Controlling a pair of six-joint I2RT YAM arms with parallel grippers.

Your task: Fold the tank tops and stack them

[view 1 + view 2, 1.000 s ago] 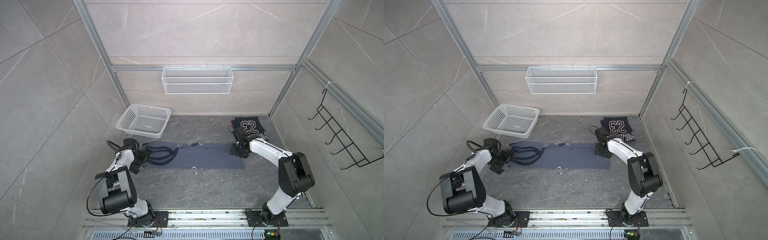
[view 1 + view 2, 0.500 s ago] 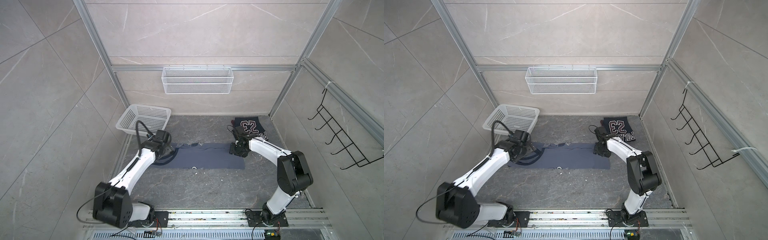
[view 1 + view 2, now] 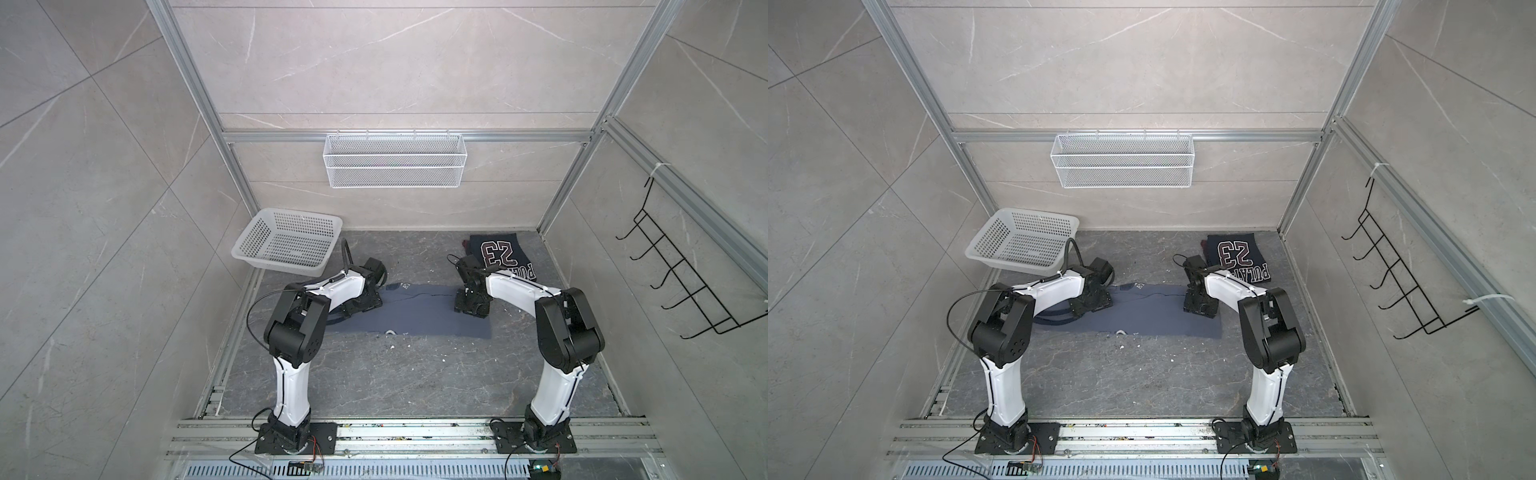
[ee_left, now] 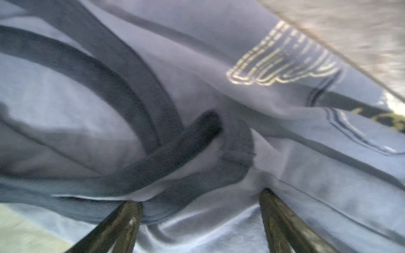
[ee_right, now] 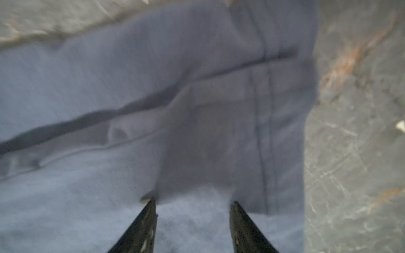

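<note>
Though the navy top (image 3: 500, 254) lies folded at the counter's (image 3: 415, 374) back right, the grey top (image 3: 419, 316) lies mid-counter as a long strip, part-folded and unstacked. Left jaws over its straps and right jaws over its hem stand open.

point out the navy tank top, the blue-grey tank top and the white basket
navy tank top (image 3: 498, 254), in a top view, on the number
blue-grey tank top (image 3: 419, 316), in a top view, flat middle
white basket (image 3: 276, 264), in a top view, near wall
</note>
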